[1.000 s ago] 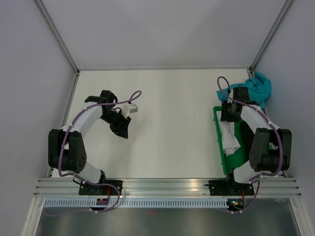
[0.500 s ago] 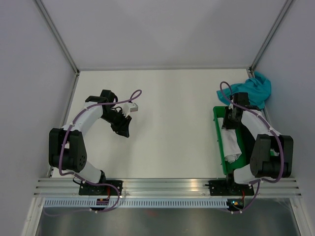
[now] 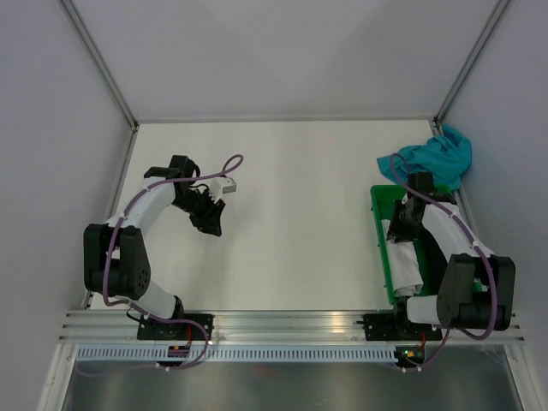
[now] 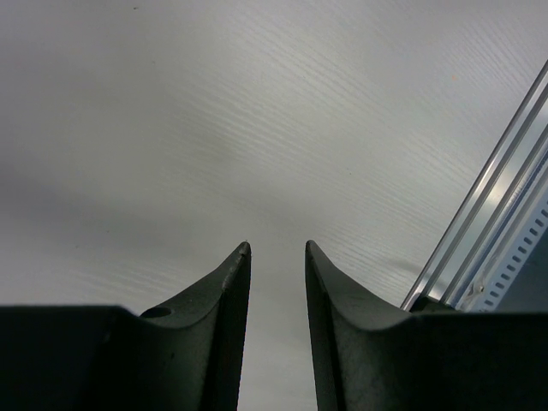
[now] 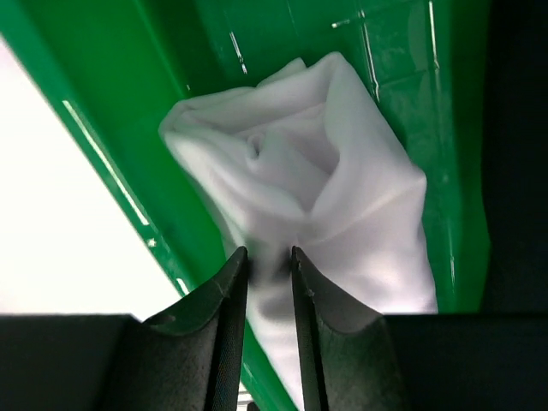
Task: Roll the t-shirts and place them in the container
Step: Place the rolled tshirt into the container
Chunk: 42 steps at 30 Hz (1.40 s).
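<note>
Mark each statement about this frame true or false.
1. The white shirt lies in the green bin. True.
2. The teal shirt is in the bin too. False: it lies bunched beyond the bin, at the table's far right corner.
3. The left gripper holds a shirt. False: it is open and empty over bare table.
4. The right gripper is down in the bin, at the white shirt. True.
</note>
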Motion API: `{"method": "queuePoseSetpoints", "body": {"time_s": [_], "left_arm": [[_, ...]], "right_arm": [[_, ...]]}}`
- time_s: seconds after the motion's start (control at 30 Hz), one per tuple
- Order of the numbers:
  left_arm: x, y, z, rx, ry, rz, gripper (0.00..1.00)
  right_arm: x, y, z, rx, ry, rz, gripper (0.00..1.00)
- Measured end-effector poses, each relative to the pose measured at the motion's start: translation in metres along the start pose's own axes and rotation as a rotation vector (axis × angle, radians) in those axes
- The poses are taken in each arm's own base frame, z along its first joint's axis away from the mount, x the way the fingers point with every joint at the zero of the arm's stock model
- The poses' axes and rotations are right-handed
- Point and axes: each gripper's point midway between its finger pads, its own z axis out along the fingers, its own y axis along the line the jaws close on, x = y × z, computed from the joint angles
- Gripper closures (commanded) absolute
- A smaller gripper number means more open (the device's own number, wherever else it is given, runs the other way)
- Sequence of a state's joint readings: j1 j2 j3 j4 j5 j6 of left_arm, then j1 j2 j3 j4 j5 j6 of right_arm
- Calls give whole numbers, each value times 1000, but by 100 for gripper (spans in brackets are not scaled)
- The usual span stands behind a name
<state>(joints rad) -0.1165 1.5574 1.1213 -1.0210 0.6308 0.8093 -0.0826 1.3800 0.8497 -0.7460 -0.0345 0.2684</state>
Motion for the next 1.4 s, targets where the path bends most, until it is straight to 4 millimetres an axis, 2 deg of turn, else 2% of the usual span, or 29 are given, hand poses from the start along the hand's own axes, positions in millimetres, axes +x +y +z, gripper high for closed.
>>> {"method": "queuePoseSetpoints", "body": {"time_s": [0.1, 0.23, 0.43, 0.5, 0.57, 0.63, 0.73, 0.77, 0.9, 1.1, 1.23, 1.4], "left_arm": [[0, 2, -1, -3, -3, 6, 63], [1, 4, -2, -7, -8, 11, 63], [3, 9, -5, -18, -15, 5, 63], [3, 10, -6, -19, -16, 4, 62], [4, 10, -6, -21, -16, 1, 62], [4, 11, -6, -21, -15, 0, 63], [3, 11, -7, -23, -18, 2, 63], [2, 12, -7, -24, -19, 3, 62], [1, 13, -8, -29, -21, 4, 63], [1, 14, -9, -33, -22, 2, 62], [1, 14, -9, -34, -22, 3, 62], [1, 14, -9, -34, -22, 3, 62]], "right_arm": [[5, -1, -8, -5, -24, 8, 65], [20, -5, -7, 5, 11, 17, 64], [18, -5, -17, 8, 12, 16, 58], [7, -1, -28, 3, -14, 14, 53], [-17, 5, -44, -8, -79, 6, 54], [-44, 9, -62, -13, -162, 0, 61], [-66, 11, -73, -6, -238, 2, 77], [-66, 10, -71, -3, -240, 9, 85], [-49, 2, -51, 30, -180, 22, 95], [-31, -7, -30, 59, -105, 35, 97], [-37, -13, -22, 68, -106, 55, 99], [-43, -22, 0, 87, -77, 85, 100]]}}
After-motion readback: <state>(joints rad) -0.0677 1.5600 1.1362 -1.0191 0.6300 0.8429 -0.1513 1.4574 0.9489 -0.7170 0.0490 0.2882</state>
